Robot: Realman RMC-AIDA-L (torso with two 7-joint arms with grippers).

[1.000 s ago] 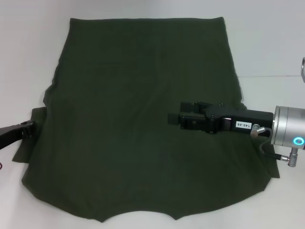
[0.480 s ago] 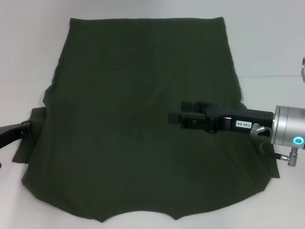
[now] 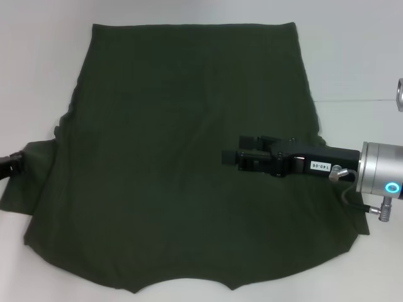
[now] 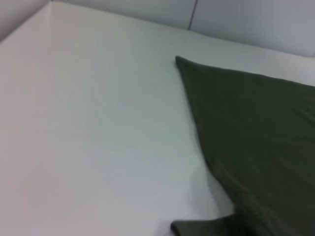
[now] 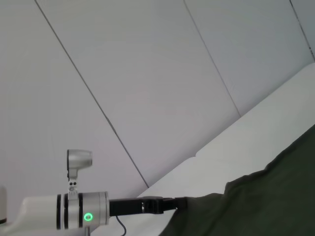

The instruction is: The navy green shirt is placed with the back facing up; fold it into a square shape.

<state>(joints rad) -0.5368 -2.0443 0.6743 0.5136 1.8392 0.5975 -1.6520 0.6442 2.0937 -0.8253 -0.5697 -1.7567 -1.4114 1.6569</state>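
Your dark green shirt (image 3: pixel 182 163) lies spread flat across the bench (image 3: pixel 44 69), plain side up. Your right gripper (image 3: pixel 230 157) hovers over it open, labelled "140-06"; your left gripper (image 3: pixel 9 165) grasps the sleeve at the bench's left edge.

R arm: matte black boxy claw (image 3: pixel 228 157) w/ white "140-06" label on the side, silver cylindrical wrist w/ cyan ring LED, thin black cable + silver fitting below; L claw (image 3: pixel 9 166) black, only tip visible.
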